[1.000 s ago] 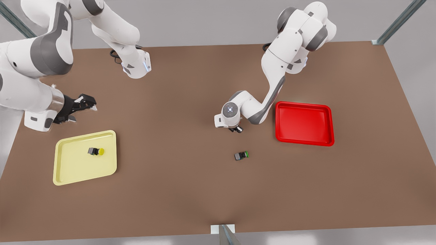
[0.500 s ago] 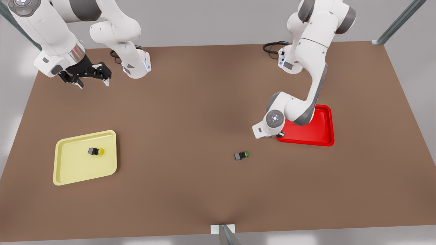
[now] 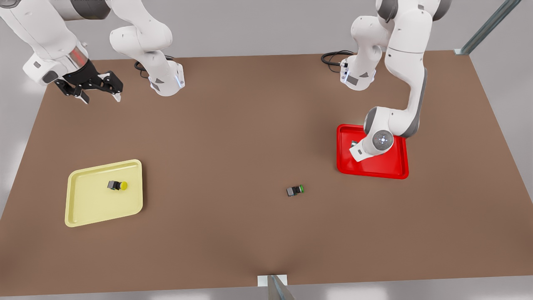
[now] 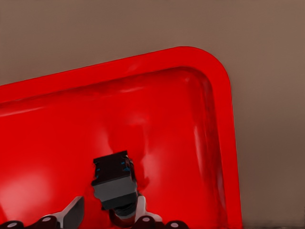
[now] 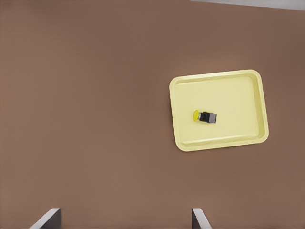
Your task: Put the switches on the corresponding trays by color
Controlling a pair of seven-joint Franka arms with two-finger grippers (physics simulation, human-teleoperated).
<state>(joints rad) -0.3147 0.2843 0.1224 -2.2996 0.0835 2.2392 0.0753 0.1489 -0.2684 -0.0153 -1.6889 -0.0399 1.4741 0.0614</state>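
Your left gripper [image 4: 107,214] is over the red tray [image 3: 395,168], fingers clamped on a switch [image 4: 114,183] whose cap colour you can't tell. Right gripper [image 3: 100,95] hangs spread and empty, far left. Yellow switch [image 3: 117,185] lies in the yellow tray [image 3: 83,208]; green switch [image 3: 295,190] on the table [image 3: 233,137], mid-near.

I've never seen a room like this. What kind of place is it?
Probably a robot test bench, drawn by a computer. A bare brown table holds a red tray, a yellow tray and tiny switches, like the green switch. The left gripper grips a switch over the red tray; the right gripper waits, open.
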